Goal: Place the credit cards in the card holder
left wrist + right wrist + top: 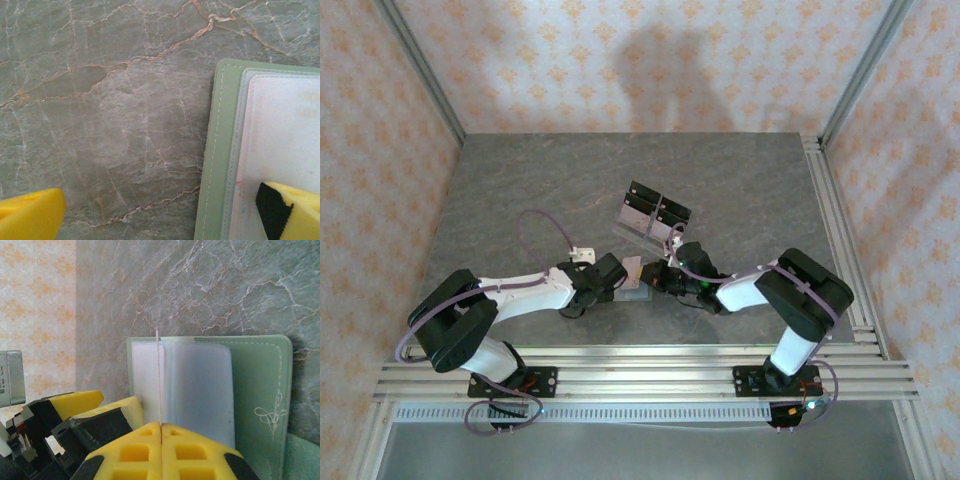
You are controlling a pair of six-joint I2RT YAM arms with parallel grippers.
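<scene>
Now the right gripper (161, 426) pinches one credit card (159, 370), the open card holder (260, 385) just ahead; the left gripper (160, 217) stands wide, one finger (300, 210) over it.

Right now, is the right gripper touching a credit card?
Touching. In the right wrist view the right gripper is shut, pinching the credit card, seen edge-on, at the open card holder.

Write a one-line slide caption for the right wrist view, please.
Right hand, shut on a credit card seen edge-on, holds it over the open green card holder on the table.
</scene>
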